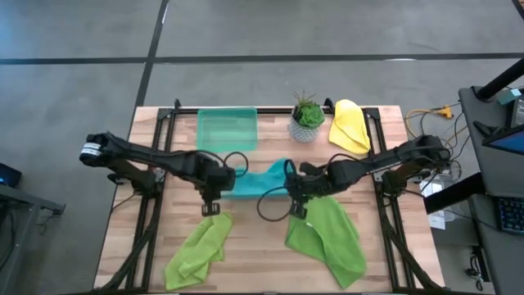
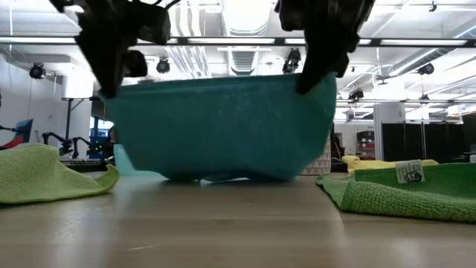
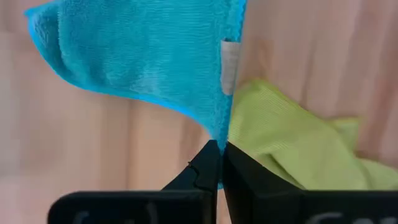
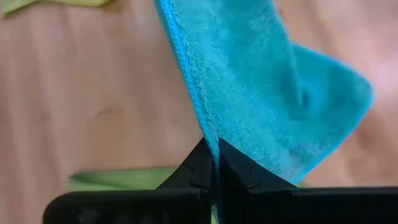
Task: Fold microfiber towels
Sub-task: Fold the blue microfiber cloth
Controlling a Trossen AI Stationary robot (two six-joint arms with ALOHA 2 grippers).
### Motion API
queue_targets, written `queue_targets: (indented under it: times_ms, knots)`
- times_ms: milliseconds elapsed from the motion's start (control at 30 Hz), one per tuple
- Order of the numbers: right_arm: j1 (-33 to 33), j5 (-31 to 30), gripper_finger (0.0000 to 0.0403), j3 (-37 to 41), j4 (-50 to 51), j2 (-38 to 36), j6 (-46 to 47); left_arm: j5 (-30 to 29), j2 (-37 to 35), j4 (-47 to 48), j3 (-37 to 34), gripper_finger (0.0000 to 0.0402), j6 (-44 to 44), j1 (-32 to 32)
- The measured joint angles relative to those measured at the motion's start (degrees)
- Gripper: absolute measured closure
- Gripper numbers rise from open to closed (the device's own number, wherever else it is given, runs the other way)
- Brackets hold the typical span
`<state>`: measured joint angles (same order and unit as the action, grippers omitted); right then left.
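Observation:
A teal towel (image 1: pixel 260 182) hangs stretched between my two grippers at mid-table; in the low view (image 2: pixel 223 126) it sags like a wide sheet with its bottom fold on the wood. My left gripper (image 1: pixel 211 195) is shut on its left corner, my right gripper (image 1: pixel 296 197) on its right corner. One lime green towel (image 1: pixel 199 250) lies crumpled at the near left, another (image 1: pixel 327 238) at the near right. A yellow towel (image 1: pixel 350 125) lies at the far right. My left gripper pinches a corner of the teal towel (image 3: pixel 216 138) between its two fingers, from above, pointing down. The corner is lifted and the cloth hangs below, its lower part on the table. My right gripper pinches the opposite corner along the hemmed edge (image 4: pixel 208 134) between its two fingers, from above. The cloth hangs below it, the top edge fairly taut toward the other gripper.
A see-through green tray (image 1: pixel 228 129) stands at the far middle, a small potted plant (image 1: pixel 307 116) beside it. Black rails (image 1: pixel 155 197) run along both table sides. Bare wood lies at the near middle (image 1: pixel 258 262).

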<state>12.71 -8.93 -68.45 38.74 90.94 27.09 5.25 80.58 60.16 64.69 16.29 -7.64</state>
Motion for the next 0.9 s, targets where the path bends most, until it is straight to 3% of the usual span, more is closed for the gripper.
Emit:
queue_targets:
  times_ms: [100, 300, 633, 767, 900]
  knots:
    - [0.0, -0.3, 0.0394, -1.1, 0.8, -0.3, 0.1, -0.2, -0.7, 1.3, 0.5, 0.0401, 0.0, 0.0]
    - [-3.5, -6.2, 0.0394, -10.9, 6.3, -1.0, -6.7, -8.6, -5.0, 10.0, 6.8, 0.0401, -1.7, 2.6]
    - [-9.9, -16.7, 0.0394, -26.1, 11.0, -1.0, -19.2, -29.9, -11.2, 18.8, 20.2, 0.0401, -4.7, 8.0]
    - [-9.9, -16.8, 0.0394, -27.7, 13.1, -1.0, -18.6, -30.7, -12.2, 18.7, 21.9, 0.0401, -1.5, 8.1]
    - [-7.2, -16.7, 0.0394, -23.2, 13.9, -0.9, -14.4, -26.3, -11.5, 18.2, 17.4, 0.0401, 4.2, 5.5]
